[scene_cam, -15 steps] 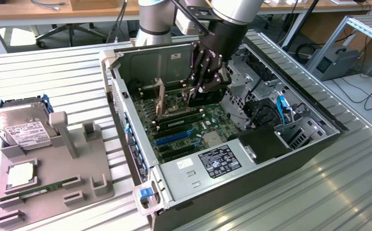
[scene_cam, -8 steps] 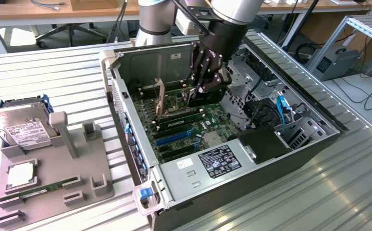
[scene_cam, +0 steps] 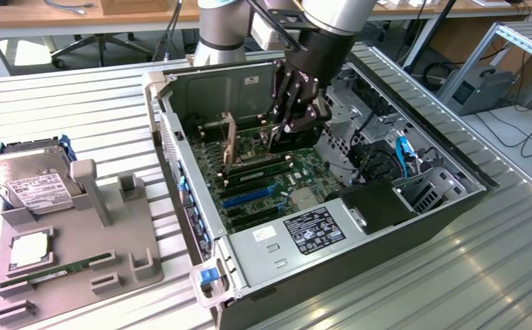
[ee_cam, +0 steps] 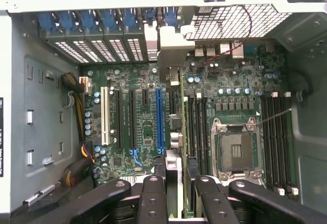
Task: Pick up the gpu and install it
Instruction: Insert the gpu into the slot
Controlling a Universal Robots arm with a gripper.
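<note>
The gpu [scene_cam: 233, 141] stands on edge inside the open computer case [scene_cam: 192, 227], above the green motherboard [scene_cam: 289, 185]. In the wrist view the gpu [ee_cam: 176, 111] appears as a thin edge running between the long blue slot [ee_cam: 159, 116] and the memory slots [ee_cam: 196, 127]. Its silver bracket [ee_cam: 171, 45] sits at the case's rear openings. My gripper [scene_cam: 289, 130] reaches down into the case from above. Its black fingers [ee_cam: 153, 196] stand on either side of the card's near end, shut on it. I cannot tell whether the card's lower edge is seated in a slot.
On the exterior view's left, a grey holder [scene_cam: 110, 240] carries a hard drive [scene_cam: 27, 180], a processor chip [scene_cam: 29, 249] and a green memory stick [scene_cam: 55, 271]. Inside the case are the bare processor socket [ee_cam: 236, 152], cables [scene_cam: 403, 155] and a black housing [scene_cam: 376, 206].
</note>
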